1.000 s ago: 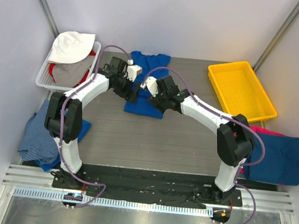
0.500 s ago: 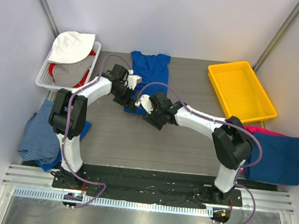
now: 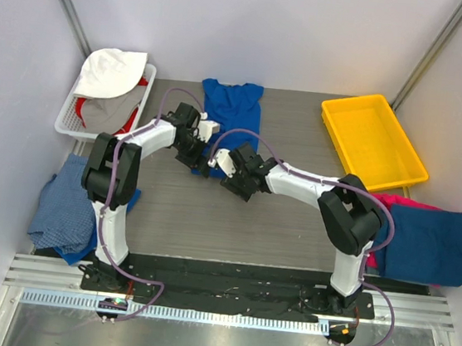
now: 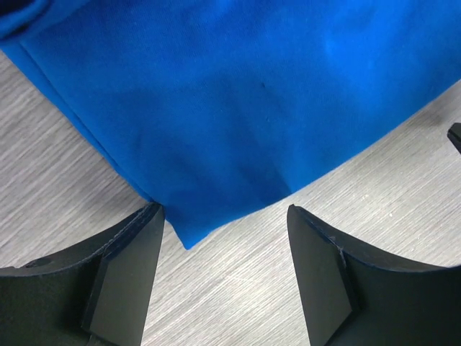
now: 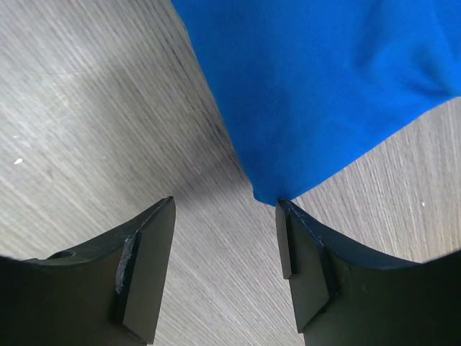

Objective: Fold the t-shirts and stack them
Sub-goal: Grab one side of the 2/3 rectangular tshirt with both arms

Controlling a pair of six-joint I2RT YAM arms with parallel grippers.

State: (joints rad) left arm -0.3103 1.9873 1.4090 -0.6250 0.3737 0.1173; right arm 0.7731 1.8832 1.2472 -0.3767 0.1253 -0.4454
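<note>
Hovering both grippers low at the near hem of the royal blue t-shirt (image 3: 231, 110). It lies spread at the far middle of the grey table (image 3: 292, 222), sleeves toward the back wall.

Left gripper (image 4: 223, 214): jaws apart, a hem corner lying on the table between the fingers. The cloth edge meets one fingertip (image 4: 148, 223); can't tell if they actually touch. Nothing clamped.

Right gripper (image 5: 225, 204): jaws apart, mostly bare table between them. The other hem corner ends right at one fingertip (image 5: 288, 223). No grip.

Yellow tray (image 3: 372, 139) sits far right, and the white basket (image 3: 68, 121) with a white hat (image 3: 109, 71) sits far left. Blue garments (image 3: 64, 208) are heaped off the left edge. A navy shirt (image 3: 427, 245) lies over a magenta shirt (image 3: 411, 202) on the right.
</note>
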